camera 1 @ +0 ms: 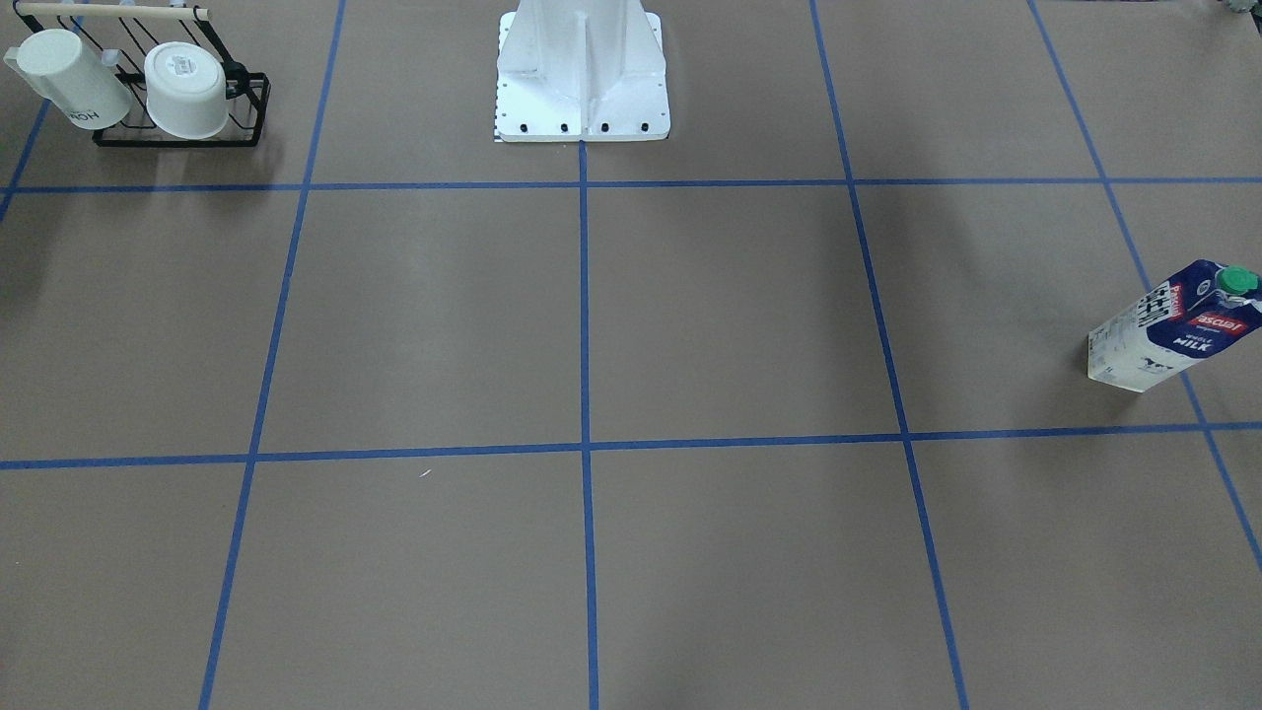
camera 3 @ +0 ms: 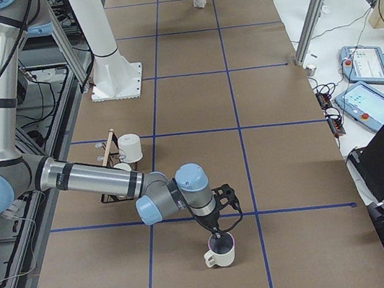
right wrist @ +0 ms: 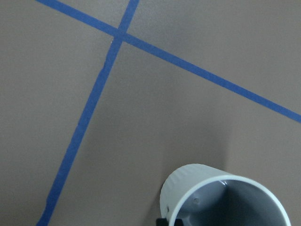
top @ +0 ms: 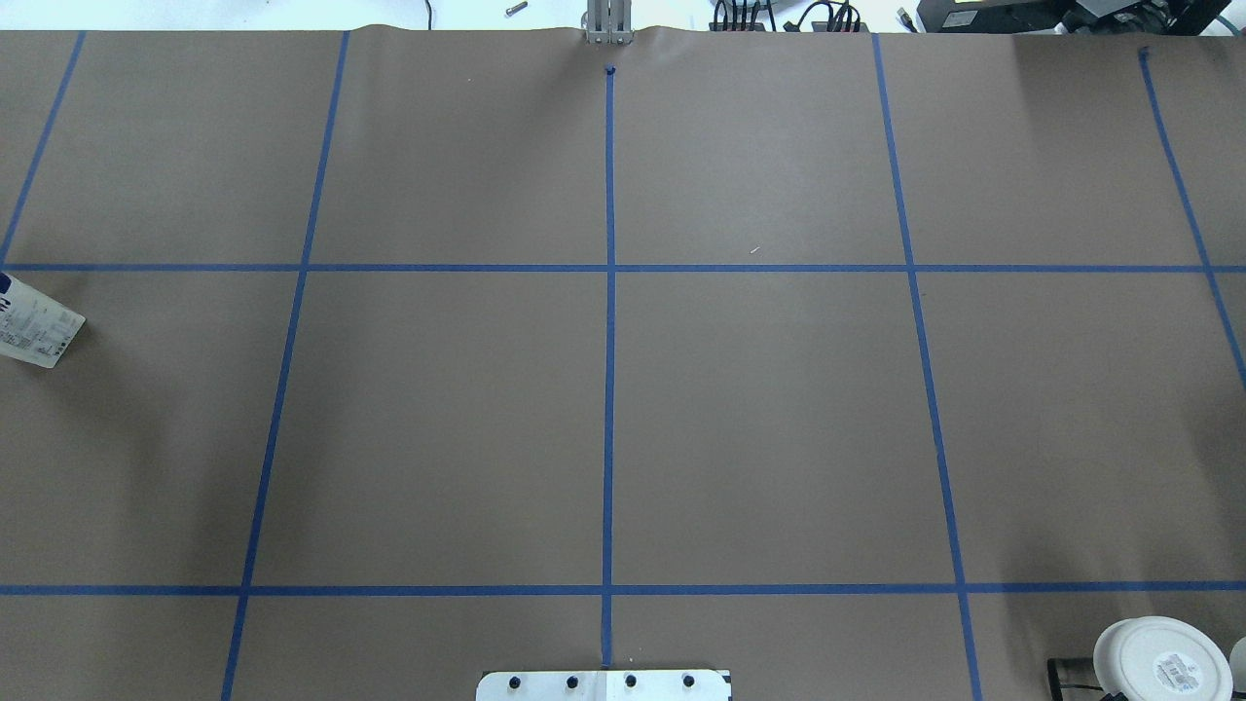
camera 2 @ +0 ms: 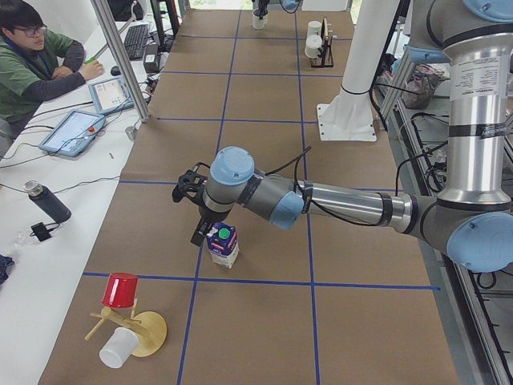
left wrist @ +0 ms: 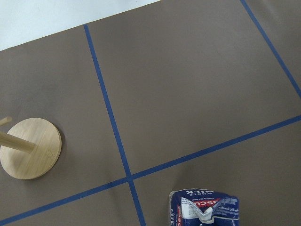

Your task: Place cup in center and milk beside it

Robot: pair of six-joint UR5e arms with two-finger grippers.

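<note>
Both things sit well apart from the centre (top: 610, 428), one at each end of the table. The milk (camera 2: 223, 245) stands upright at the left end, just inside a tape line, with a wooden stand (left wrist: 30, 148) further out. The cup (camera 3: 221, 250) stands upright at the right end, mouth up, its handle sticking out to one side.

The left gripper (camera 2: 198, 228) hangs close above and beside the carton's top. The right gripper (camera 3: 218, 231) hangs right over the cup's rim. Each shows only from a side camera (the wrist views catch the carton top and the cup mouth but no fingers), but the left is spread wide and the right is nearly pressed together.

I judge this to be the grasp stage, with nothing moved yet. I'd take the cup first: one finger inside the wall and one outside, clear of the handle, then lift straight up and set it on the middle tape line. For the milk I'd come down past the sloped top and squeeze the flat sides, since a tall carton tips easily. I'd carry it upright and stop short of the cup, so the arms don't crowd each other
</note>
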